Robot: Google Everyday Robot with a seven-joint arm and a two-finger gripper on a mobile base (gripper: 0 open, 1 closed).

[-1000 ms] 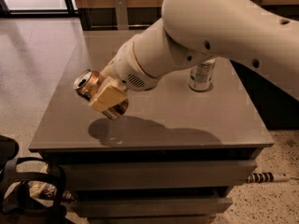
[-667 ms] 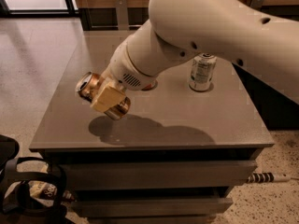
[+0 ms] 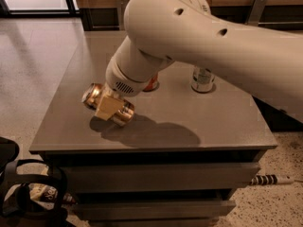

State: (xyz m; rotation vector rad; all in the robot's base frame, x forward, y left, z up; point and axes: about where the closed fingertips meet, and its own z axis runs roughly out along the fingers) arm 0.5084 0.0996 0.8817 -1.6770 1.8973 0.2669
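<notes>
One can (image 3: 124, 115) lies sideways, held tight in the pincer (image 3: 109, 109) low over the worktop (image 3: 199, 126), ends pointing left and right; two more cans (image 3: 202, 79) stand behind.

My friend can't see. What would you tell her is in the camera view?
The gripper of a white robot arm clamps a shiny copper-coloured metal can, lying sideways, over the front left of a grey table. Behind stand a silver can and an orange can half hidden by the arm.
</notes>
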